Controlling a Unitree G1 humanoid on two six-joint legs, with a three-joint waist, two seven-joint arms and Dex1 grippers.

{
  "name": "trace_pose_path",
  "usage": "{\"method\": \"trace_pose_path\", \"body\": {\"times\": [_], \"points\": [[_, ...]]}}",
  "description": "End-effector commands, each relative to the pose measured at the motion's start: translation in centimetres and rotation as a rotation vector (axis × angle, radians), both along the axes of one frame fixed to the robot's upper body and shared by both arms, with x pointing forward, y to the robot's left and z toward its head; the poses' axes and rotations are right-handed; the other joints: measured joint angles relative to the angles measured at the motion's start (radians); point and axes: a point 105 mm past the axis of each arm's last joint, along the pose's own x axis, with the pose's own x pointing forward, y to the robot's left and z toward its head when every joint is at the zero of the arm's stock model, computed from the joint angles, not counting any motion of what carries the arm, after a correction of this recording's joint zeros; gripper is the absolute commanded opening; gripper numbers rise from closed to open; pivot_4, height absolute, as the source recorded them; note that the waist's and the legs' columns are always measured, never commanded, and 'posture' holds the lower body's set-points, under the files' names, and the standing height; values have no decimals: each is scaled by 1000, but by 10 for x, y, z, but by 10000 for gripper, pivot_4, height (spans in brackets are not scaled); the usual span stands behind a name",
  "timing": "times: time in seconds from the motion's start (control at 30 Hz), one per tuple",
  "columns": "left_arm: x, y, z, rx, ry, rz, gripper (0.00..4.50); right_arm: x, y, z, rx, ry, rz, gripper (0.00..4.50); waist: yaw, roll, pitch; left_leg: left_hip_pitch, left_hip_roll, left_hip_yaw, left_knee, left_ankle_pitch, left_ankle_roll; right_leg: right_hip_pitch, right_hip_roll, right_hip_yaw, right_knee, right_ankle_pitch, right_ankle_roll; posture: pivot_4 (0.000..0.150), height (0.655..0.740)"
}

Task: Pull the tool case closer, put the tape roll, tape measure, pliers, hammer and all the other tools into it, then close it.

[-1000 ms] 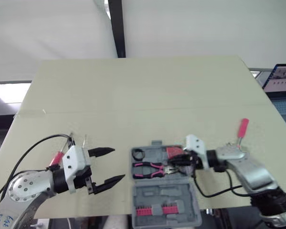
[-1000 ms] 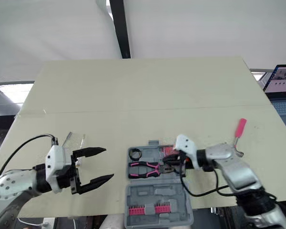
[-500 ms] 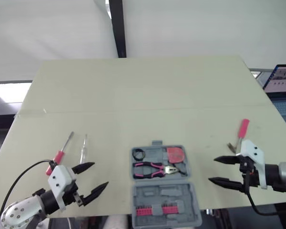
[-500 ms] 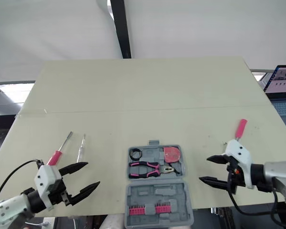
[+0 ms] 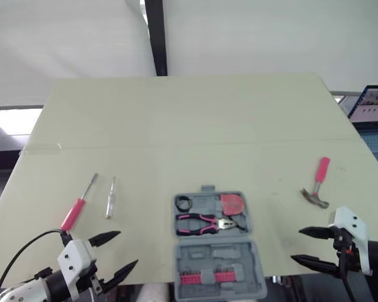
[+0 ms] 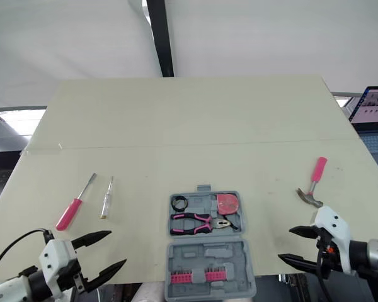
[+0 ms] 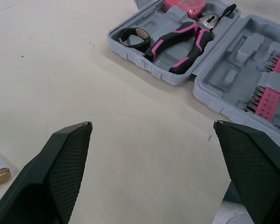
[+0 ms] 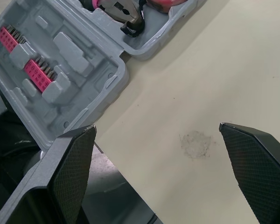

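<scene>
Presently left claw point(image 5: 127, 248) and right claw point(image 5: 297, 245) stand spread, empty; hammer point(image 5: 317, 185), two o'clock of case point(image 5: 218, 259), judged rigid, head-heavy; grip handle near head.

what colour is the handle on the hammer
Pink. The hammer handle lies on the table near its right edge, clearest in the right eye view.

White-cased left hand point(image 5: 127, 248) and right hand point(image 5: 296, 245), tapered black cross-hatched fingers point(image 7: 67, 154), looping black cable point(image 5: 26, 244)
</scene>
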Motion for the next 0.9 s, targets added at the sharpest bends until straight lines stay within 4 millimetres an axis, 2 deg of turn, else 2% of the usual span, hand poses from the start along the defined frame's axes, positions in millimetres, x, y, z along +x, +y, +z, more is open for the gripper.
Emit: {"method": "trace_pose_path", "body": {"times": [0.03,0.3,0.43,0.47,0.53,0.57,0.77,0.8,0.9], "points": [[-2,-6,9,2,-26,-31,45000,2,-2,4,-2,-29,-4,44615,0,0,0,0,0,0,0,0,0,0,0,0,0,0,0,1500,7400],[1,-12,8,20,-11,-63,45000,7,6,2,-6,-37,20,44615,0,0,0,0,0,0,0,0,0,0,0,0,0,0,0,1500,7400],[14,-13,0,82,-5,-86,45000,17,15,-8,-59,24,18,44615,-1,1,0,0,0,0,0,0,0,0,0,0,0,0,0,1500,7400],[16,-15,-1,82,2,-100,42432,21,16,-7,-61,10,30,44904,-1,1,0,0,0,0,0,0,0,0,0,0,1,0,0,1500,7400],[21,-17,-3,84,6,-111,36893,27,20,-5,-68,-17,52,39333,-1,1,0,0,0,0,0,0,0,0,0,0,1,0,0,1500,7400],[23,-19,-5,81,11,-118,32023,30,21,-5,-76,-22,64,35709,-1,1,0,0,0,0,0,0,0,0,0,0,0,0,0,1500,7400],[31,-32,-16,53,57,-173,183,31,30,-15,-88,3,114,4928,1,1,0,0,0,0,0,0,0,0,0,0,1,0,0,1500,7400],[32,-34,-18,48,62,-179,0,31,31,-16,-91,6,122,486,0,1,0,0,0,0,0,0,0,0,0,0,1,0,0,1500,7400],[36,-40,-28,59,88,-215,0,31,35,-20,-91,17,138,486,-1,1,0,0,0,0,0,0,0,0,0,0,1,0,0,1500,7400]]}}
